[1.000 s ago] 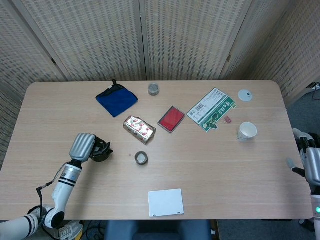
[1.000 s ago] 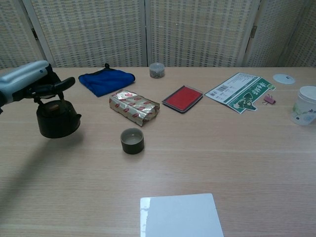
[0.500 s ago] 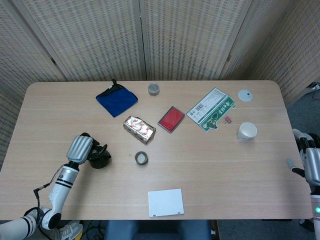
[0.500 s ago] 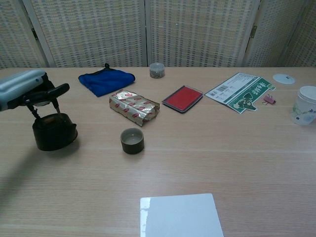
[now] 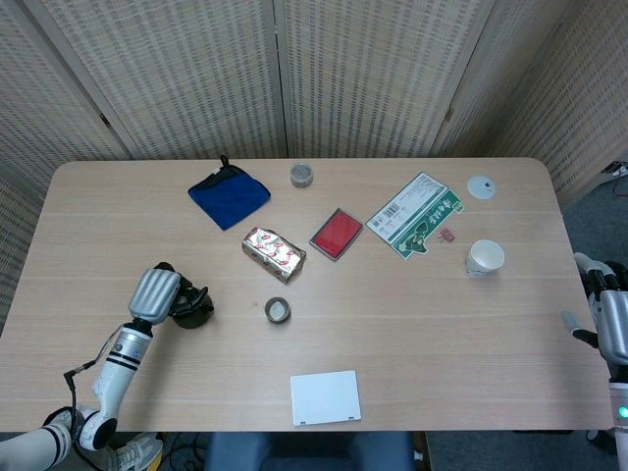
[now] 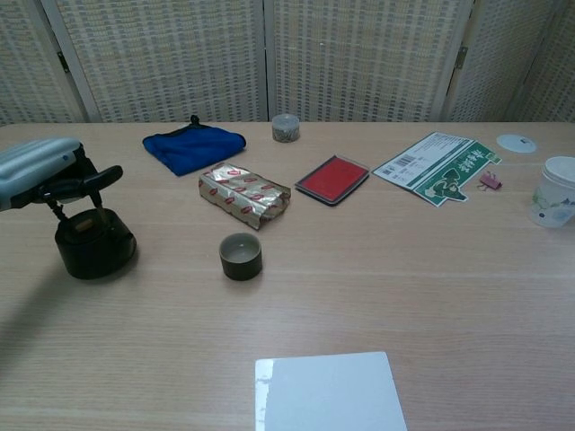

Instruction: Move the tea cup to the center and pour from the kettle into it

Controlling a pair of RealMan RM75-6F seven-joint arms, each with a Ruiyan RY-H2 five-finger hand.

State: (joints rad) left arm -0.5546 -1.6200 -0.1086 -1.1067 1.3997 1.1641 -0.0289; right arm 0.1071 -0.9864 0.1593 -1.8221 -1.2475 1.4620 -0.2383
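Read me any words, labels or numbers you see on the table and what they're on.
None can be read.
Green and white packet: barcode and white characters, too small to read.
Gold foil packet: red marks, blurred.
White cup: faint print, unreadable.
White disc: tiny mark, unreadable.

We are seeing a blue cloth (image 5: 229, 194), foil packet (image 5: 274, 254), red case (image 5: 337, 234), green-white leaflet (image 5: 415, 214) and white card (image 5: 325, 397) lying on the counter (image 5: 471, 334).

the green and white packet (image 5: 415, 214) carries a barcode and large white characters, too small to read; nothing else on the worktop (image 5: 442, 324) shows legible text.
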